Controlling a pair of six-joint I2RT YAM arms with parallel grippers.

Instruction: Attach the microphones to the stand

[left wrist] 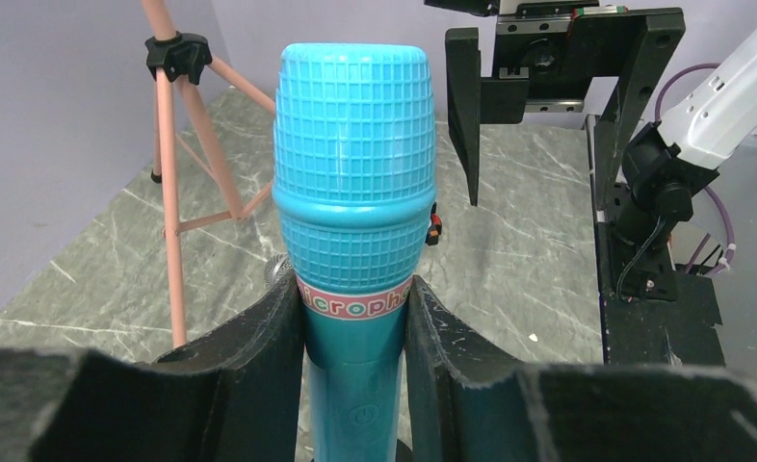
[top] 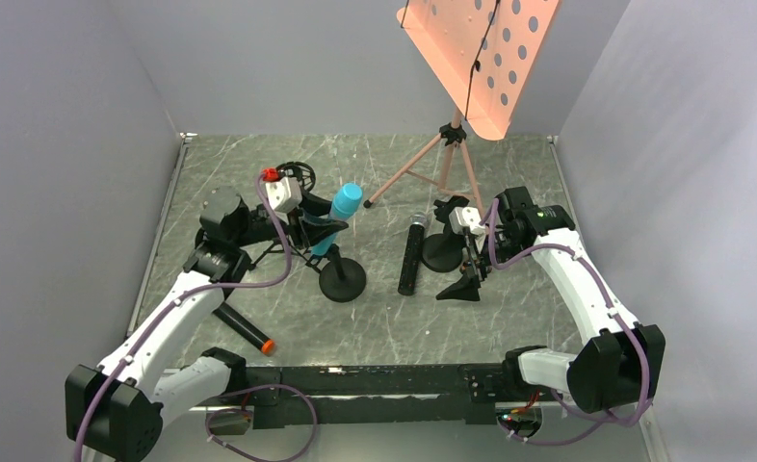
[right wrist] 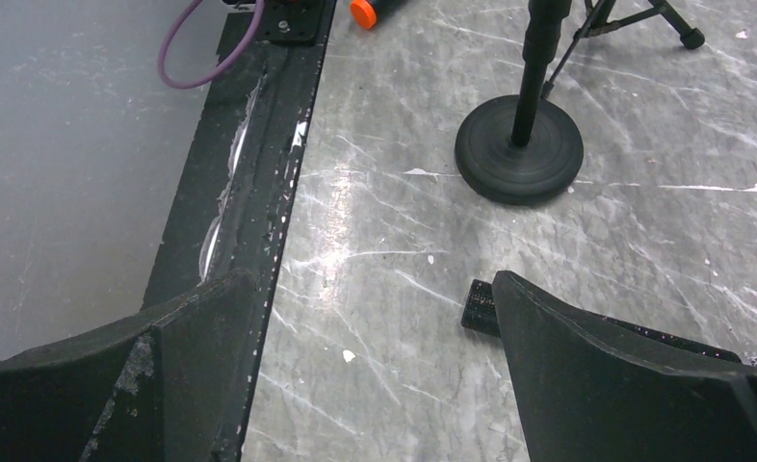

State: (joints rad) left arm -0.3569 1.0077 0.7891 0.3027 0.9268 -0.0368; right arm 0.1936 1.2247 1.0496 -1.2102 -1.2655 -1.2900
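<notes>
Three mics show in the top view. The teal mic (top: 339, 219) is clamped between the fingers of the left gripper (top: 309, 229), left of centre and raised off the table (top: 548, 318). Its long axis runs from 7 to 1 o'clock, with the head toward 1 and tilted upward. The tail comes down over the stand (top: 342, 279), whose round base sits at 6 o'clock of the mic. We cannot tell whether the mic touches the stand's holder.

From the left wrist, we see the mic running straight out along the fingers (left wrist: 259, 356), head at 12 o'clock. The pads press on its body just below the lettered band.

The black mic (top: 412, 255) lies flat near the centre. Its axis runs from 12 to 6, with the mesh head at 12 toward the pink tripod (top: 447, 159).

The orange-tipped mic (top: 245, 329) lies flat at the near left beside the left arm, its orange end toward 4 o'clock.

The right gripper (top: 463, 279) hangs at 3 o'clock of the black mic. Its fingers are wide apart, and we see mostly bare table between them.
</notes>
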